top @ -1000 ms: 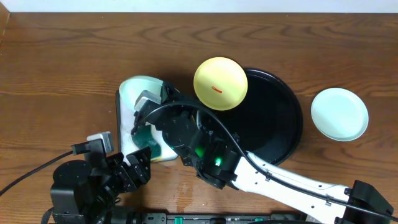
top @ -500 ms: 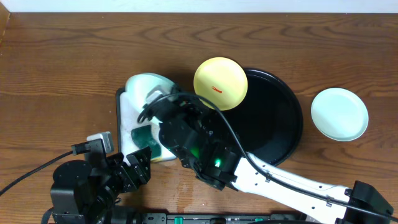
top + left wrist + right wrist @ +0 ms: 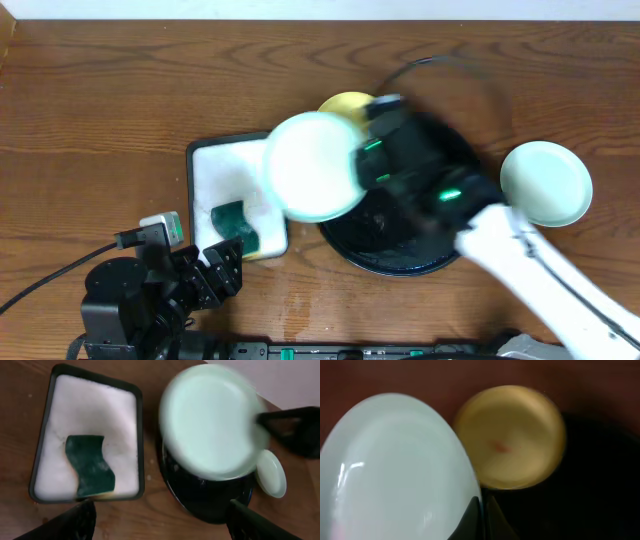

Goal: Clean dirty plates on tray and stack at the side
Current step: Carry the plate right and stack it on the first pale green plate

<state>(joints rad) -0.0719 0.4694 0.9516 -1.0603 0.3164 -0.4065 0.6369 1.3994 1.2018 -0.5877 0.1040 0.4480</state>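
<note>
My right gripper (image 3: 362,160) is shut on the rim of a pale mint-green plate (image 3: 312,166), holding it in the air above the left edge of the black tray (image 3: 420,262); the arm is blurred. In the right wrist view the fingers (image 3: 481,515) pinch that plate (image 3: 395,470) at its right rim. The pale yellow plate (image 3: 345,102) with a red smear (image 3: 501,447) leans on the tray's far left rim, partly hidden. A second mint-green plate (image 3: 545,183) lies on the table right of the tray. My left gripper (image 3: 160,525) is open and empty at the front left.
A white rectangular dark-rimmed tray (image 3: 215,170) sits left of the black tray, with a green sponge (image 3: 232,222) at its near end; the sponge also shows in the left wrist view (image 3: 90,464). A small grey device (image 3: 160,228) sits on the left arm's wrist.
My right gripper has lowered the mint-green plate from above the white tray and swung it right, over the black tray's left edge. The sponge now lies uncovered. The left arm has not moved.
</note>
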